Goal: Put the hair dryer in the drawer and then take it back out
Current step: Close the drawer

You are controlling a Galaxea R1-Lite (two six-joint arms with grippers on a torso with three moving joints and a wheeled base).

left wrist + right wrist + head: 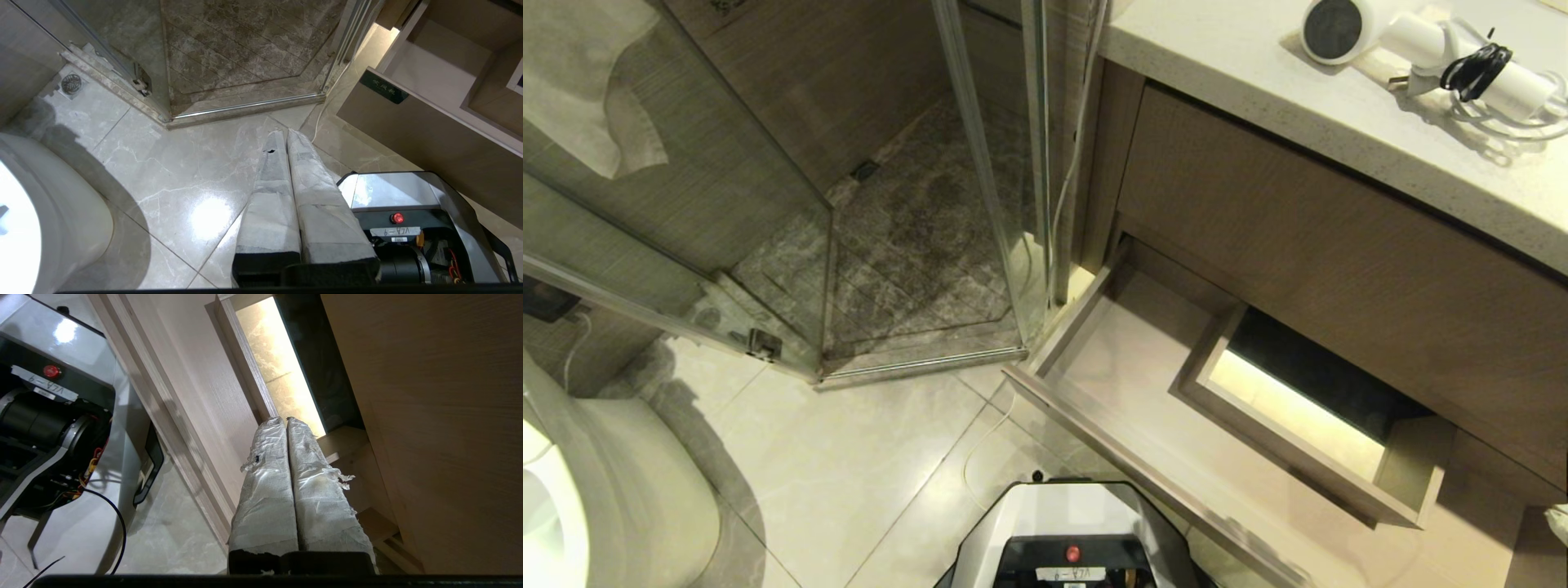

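Note:
The white hair dryer [1405, 41] lies on the pale countertop [1258, 73] at the top right of the head view, its cord bundled with a black tie. Below it the light wood drawer [1127, 367] stands pulled open and holds nothing, with a box-shaped cut-out [1298, 408] inside; its front with the black plate [384, 86] shows in the left wrist view. My right gripper [285, 418] is shut and hangs over the open drawer [204, 388], holding nothing. My left gripper [282, 131] is shut above the floor beside my base. Only the tip of my right gripper appears in the head view, at the right edge.
A tall wood-grain panel [1339, 253] rises above the drawer. A glass shower enclosure [915, 245] stands to the left, and a white toilet [596, 490] sits at the lower left. My base [1070, 539] stands on the tiled floor close to the drawer front.

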